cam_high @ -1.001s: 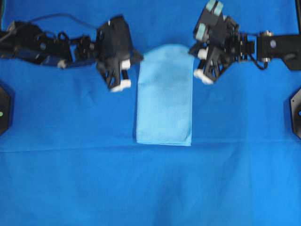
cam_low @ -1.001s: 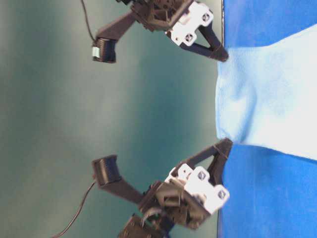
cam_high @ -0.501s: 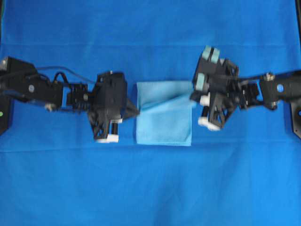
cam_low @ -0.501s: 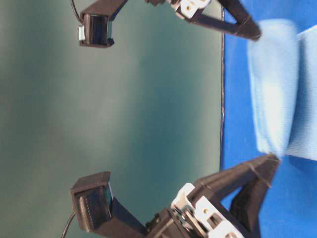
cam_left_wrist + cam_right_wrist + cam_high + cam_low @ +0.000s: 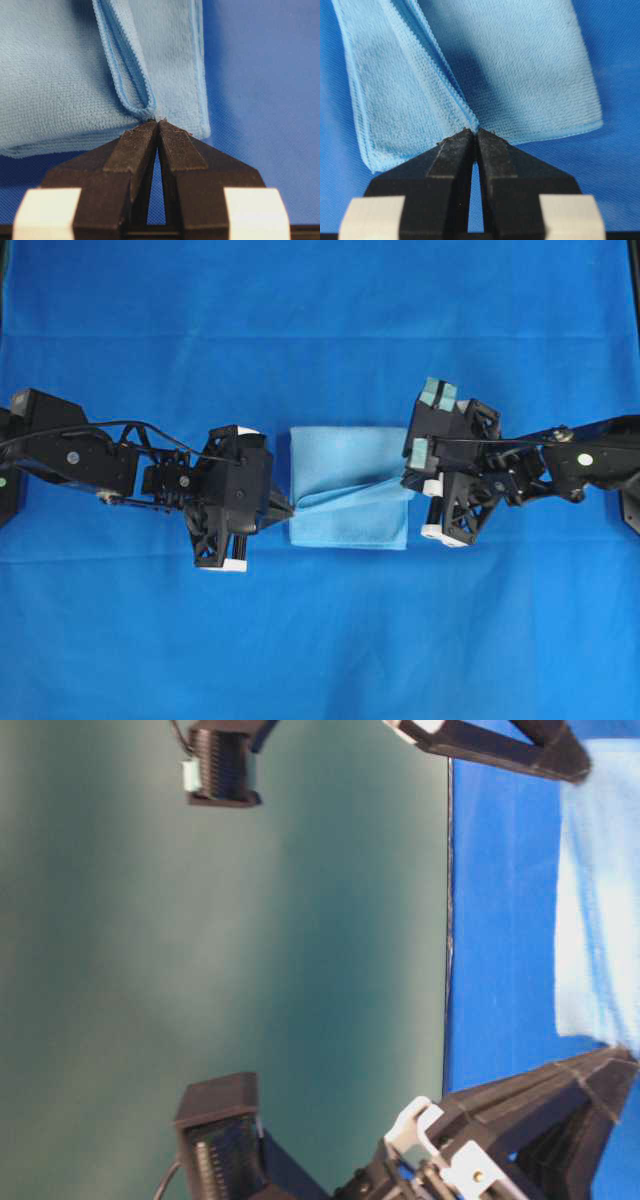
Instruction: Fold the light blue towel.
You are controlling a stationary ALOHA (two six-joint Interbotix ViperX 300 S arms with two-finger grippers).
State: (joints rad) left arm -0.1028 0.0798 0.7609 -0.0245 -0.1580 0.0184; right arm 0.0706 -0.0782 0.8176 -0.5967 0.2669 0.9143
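The light blue towel point(image 5: 348, 486) lies in the middle of the table point(image 5: 320, 640), already doubled over into a compact, roughly square packet. Its colour is a pale sky blue, the weave fine and slightly fuzzy, with a thin stitched hem along the edges. The upper layer is not flat: a raised edge runs slantwise across the packet from low on the left to higher on the right, lifted off the layer beneath. Close up, the hemmed edge point(image 5: 131, 75) stands as a narrow doubled fold, seemingly two layers together, though that is hard to tell.
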